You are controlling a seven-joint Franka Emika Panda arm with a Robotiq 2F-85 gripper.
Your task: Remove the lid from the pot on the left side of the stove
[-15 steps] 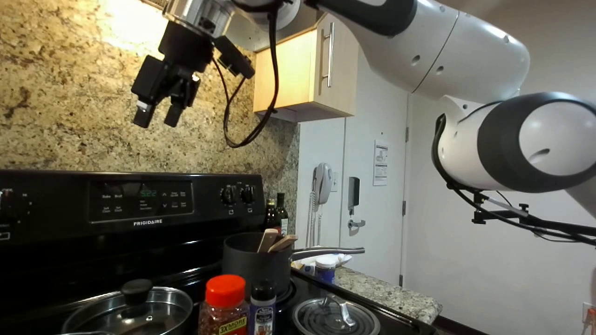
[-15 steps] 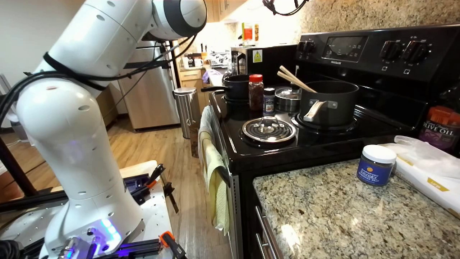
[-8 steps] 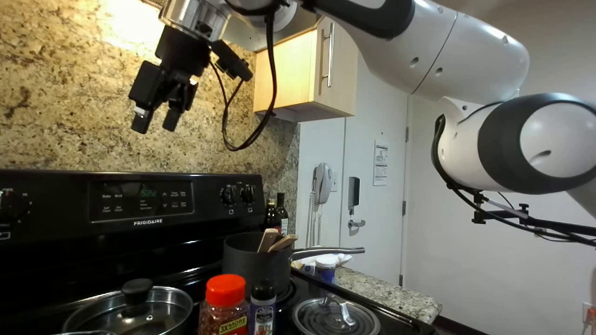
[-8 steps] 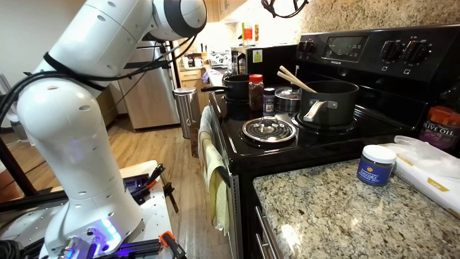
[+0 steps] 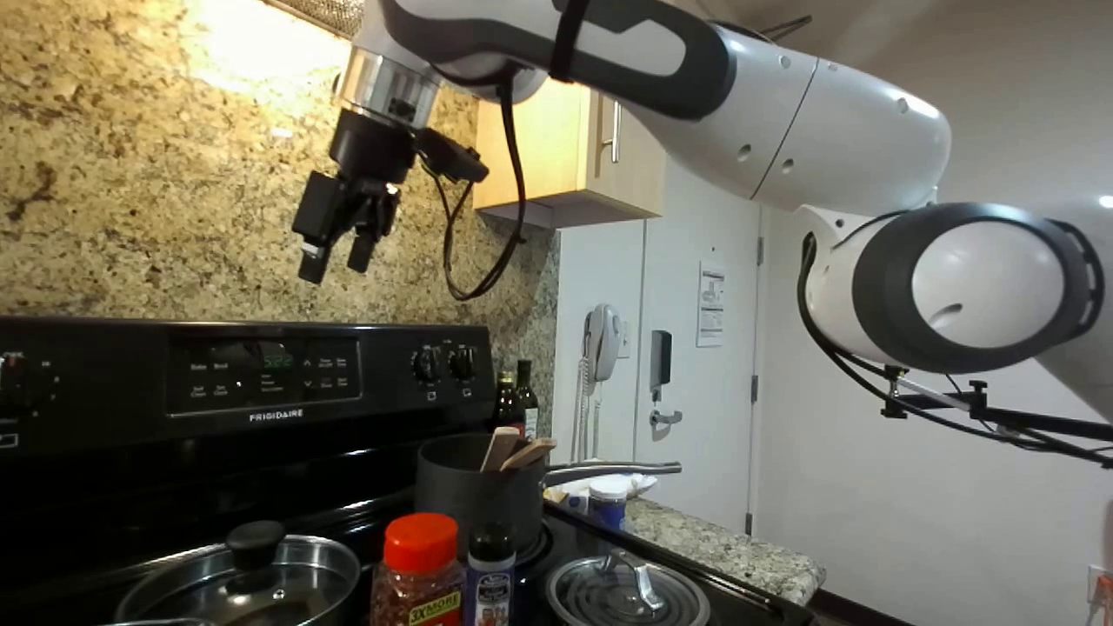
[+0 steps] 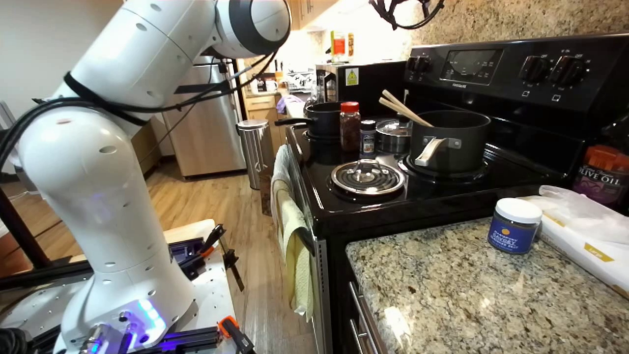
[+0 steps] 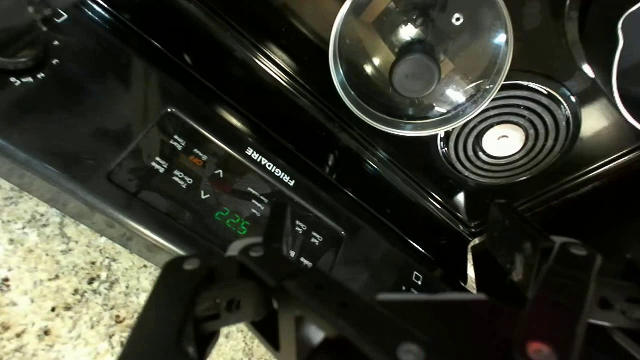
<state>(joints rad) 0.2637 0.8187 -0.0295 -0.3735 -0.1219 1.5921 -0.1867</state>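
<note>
The lid is round glass with a steel rim and a dark centre knob. It lies on the shallow steel pot toward the rear of the black stove [image 6: 354, 211]. The lid shows in both exterior views [image 5: 287, 591] [image 6: 393, 127] and the wrist view [image 7: 370, 92]. The pot's shiny side [image 6: 393, 143] shows in an exterior view. My gripper [image 5: 336, 263] is open and empty, pointing down high above the stove's back panel, well above the lid and apart from it. In the wrist view its spread fingers [image 7: 392, 220] have the back panel between them.
A red-capped jar [image 5: 420, 569] and a small dark-capped bottle [image 5: 491, 578] stand close beside the pot. A dark pot with wooden utensils [image 6: 452, 142] is nearby. Another lid with a metal handle [image 6: 367, 177] lies on a front burner. A black pan [image 6: 327, 118] stands opposite.
In an exterior view my gripper has moved down and to the right, still open, and the arm links have shifted with it. The lid and pot have not moved.
</note>
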